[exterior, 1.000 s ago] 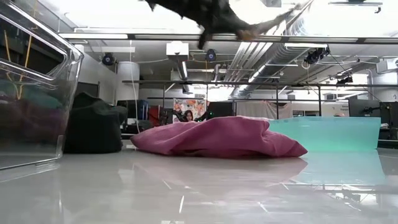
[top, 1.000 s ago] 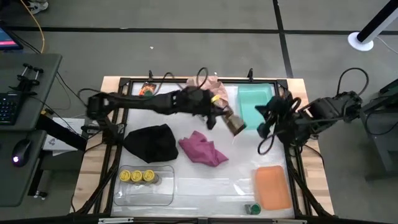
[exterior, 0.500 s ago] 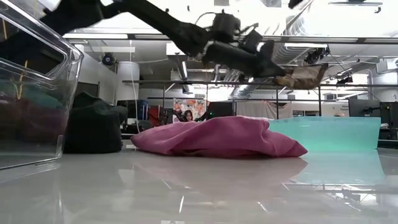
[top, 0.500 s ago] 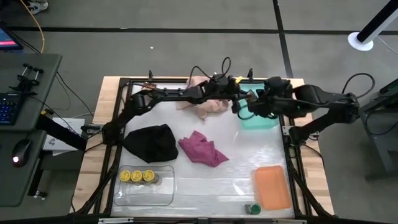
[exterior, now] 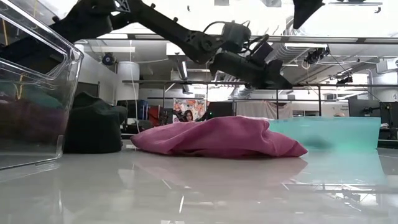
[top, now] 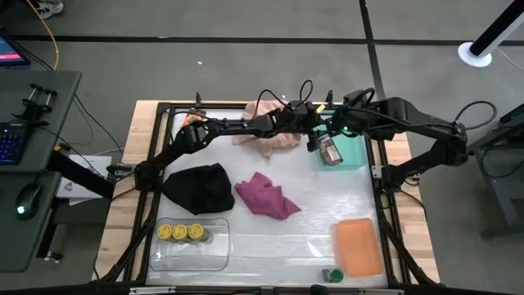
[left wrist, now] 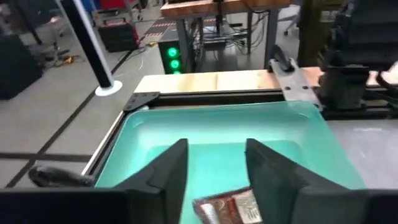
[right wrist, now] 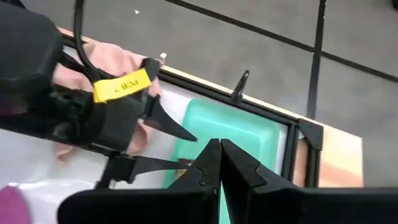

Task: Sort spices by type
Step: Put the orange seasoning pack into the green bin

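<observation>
The dark brown packet (top: 329, 152) lies flat in the teal tray (top: 354, 154). In the left wrist view the packet (left wrist: 227, 208) shows below and between my fingers. My left gripper (top: 316, 141) is open and hangs above the tray's left part, clear of the packet; it also shows in the low view (exterior: 280, 79). My right gripper (right wrist: 218, 163) is shut and empty over the tray's far edge (top: 340, 124), close to my left gripper. Three yellow-lidded jars (top: 180, 232) stand in the clear tray (top: 214, 254). A green-lidded jar (top: 332, 274) stands near the front edge.
A pink cloth (top: 270, 138) lies at the far middle, a magenta cloth (top: 267, 197) at the centre and a black cloth (top: 201, 187) to its left. An orange tray (top: 358, 246) sits at the front right. A small orange thing (top: 194, 120) lies at the far left corner.
My left gripper has carried the dark brown packet toward the far right, over the teal tray, and let go; the packet has fallen flat into the tray. My right arm has swung from beside the tray's right side toward the far side, over the tray's far edge.
</observation>
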